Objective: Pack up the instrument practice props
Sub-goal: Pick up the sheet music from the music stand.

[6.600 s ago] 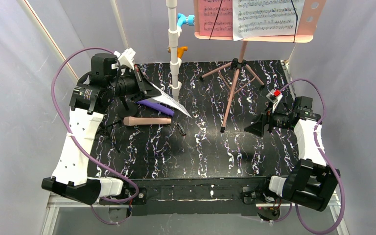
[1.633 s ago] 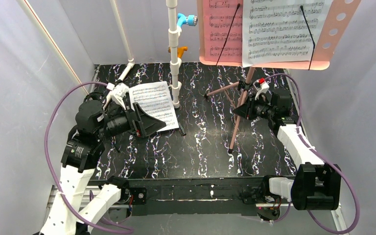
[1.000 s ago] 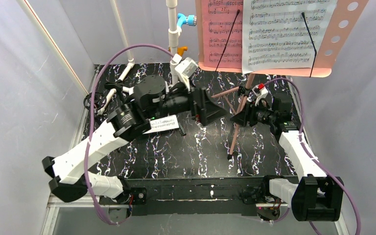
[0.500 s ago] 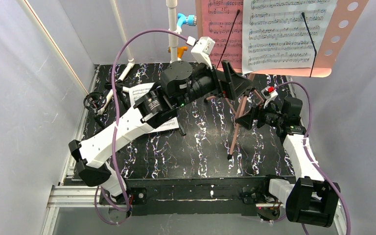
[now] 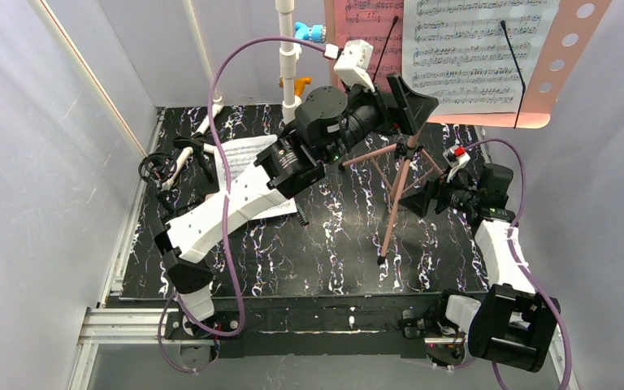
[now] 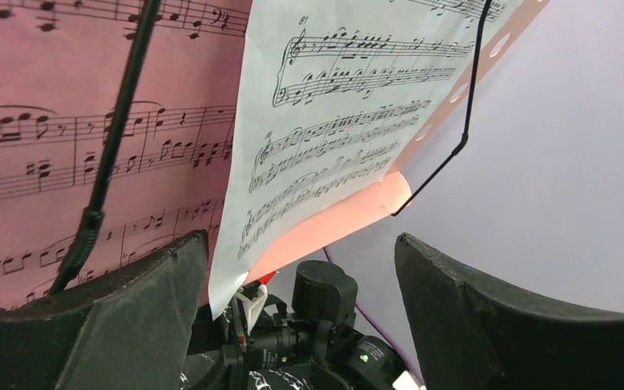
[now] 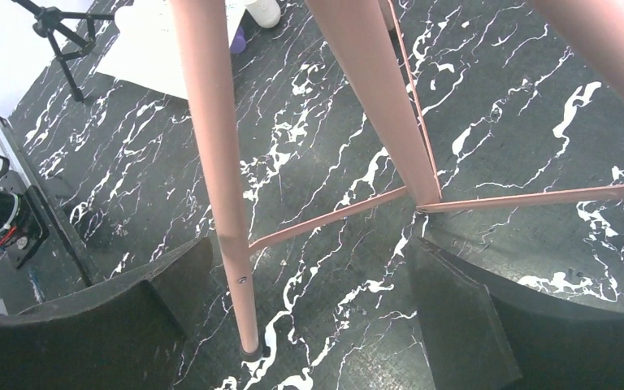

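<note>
Pink music stand (image 5: 396,195) standing right of centre on the table (image 5: 333,252), desk (image 5: 573,41) cut by the top edge, left end effector (image 6: 301,252) gaping empty at the desk's lower edge, corner of white page (image 6: 341,122) hanging between its fingers (image 6: 130,317), right end effector (image 7: 309,248) gaping empty beside the tripod legs (image 7: 219,162)

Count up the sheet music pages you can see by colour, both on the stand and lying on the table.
White pages: 2 (stand page, table page)
Pink page: 1
Total: 3
</note>
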{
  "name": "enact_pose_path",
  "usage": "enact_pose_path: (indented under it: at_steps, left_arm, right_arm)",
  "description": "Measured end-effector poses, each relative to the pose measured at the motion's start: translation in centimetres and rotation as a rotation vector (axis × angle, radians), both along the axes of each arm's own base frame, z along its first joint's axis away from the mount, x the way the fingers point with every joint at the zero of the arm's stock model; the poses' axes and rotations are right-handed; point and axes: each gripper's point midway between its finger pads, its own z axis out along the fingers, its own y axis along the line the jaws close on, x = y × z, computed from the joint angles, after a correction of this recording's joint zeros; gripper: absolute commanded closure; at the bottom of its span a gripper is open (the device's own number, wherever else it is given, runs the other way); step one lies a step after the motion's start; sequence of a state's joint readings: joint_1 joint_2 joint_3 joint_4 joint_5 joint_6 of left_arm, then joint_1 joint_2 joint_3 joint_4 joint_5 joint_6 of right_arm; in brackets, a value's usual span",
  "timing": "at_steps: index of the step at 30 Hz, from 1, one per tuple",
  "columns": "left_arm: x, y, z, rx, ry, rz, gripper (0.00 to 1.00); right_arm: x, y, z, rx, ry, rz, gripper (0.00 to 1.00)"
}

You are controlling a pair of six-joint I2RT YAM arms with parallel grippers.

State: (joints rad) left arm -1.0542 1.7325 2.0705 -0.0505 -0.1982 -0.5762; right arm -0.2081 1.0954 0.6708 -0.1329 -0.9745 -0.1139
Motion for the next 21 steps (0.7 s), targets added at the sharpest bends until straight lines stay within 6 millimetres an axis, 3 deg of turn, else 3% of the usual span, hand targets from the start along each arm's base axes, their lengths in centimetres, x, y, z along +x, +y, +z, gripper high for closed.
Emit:
enact_pose_path:
  at_steps: [4, 6, 8, 9, 11, 15, 19, 21]
  left_arm:
    - [0.8, -1.3, -0.2, -0.007, -0.001, 0.005, 0.42]
    - [1.0, -1.6, -0.4, -0.008, 0.005, 0.003, 0.71]
    - [0.8, -1.8, 0.4, -0.034, -0.001, -0.008, 0.86]
    - [0.7, -1.8, 0.9, -0.048, -0.006, -0.014, 0.89]
    - [0.5, -1.8, 1.5, -0.065, -0.018, -0.025, 0.90]
    - [0.1, -1.7, 2.8, -0.096, -0.037, -0.043, 0.74]
    - [0.0, -1.5, 3.9, -0.122, -0.053, -0.043, 0.74]
    - [0.1, -1.7, 4.1, -0.126, -0.060, -0.042, 0.79]
  right_arm:
    - [-0.1, -0.2, 0.7, -0.001, -0.031, -0.003, 0.02]
    - [-0.2, -0.2, 1.0, 0.000, -0.039, 0.001, 0.02]
    - [-0.3, -0.3, 1.1, -0.001, -0.048, -0.001, 0.02]
    - [-0.3, -0.3, 1.2, -0.002, -0.050, -0.001, 0.02]
    - [-0.3, -0.4, 1.3, -0.005, -0.058, -0.003, 0.01]
    - [-0.4, -0.5, 1.3, -0.009, -0.065, -0.004, 0.02]
    - [-0.5, -0.5, 1.1, -0.008, -0.059, -0.004, 0.02]
    - [-0.5, -0.5, 1.0, -0.008, -0.058, -0.006, 0.02]
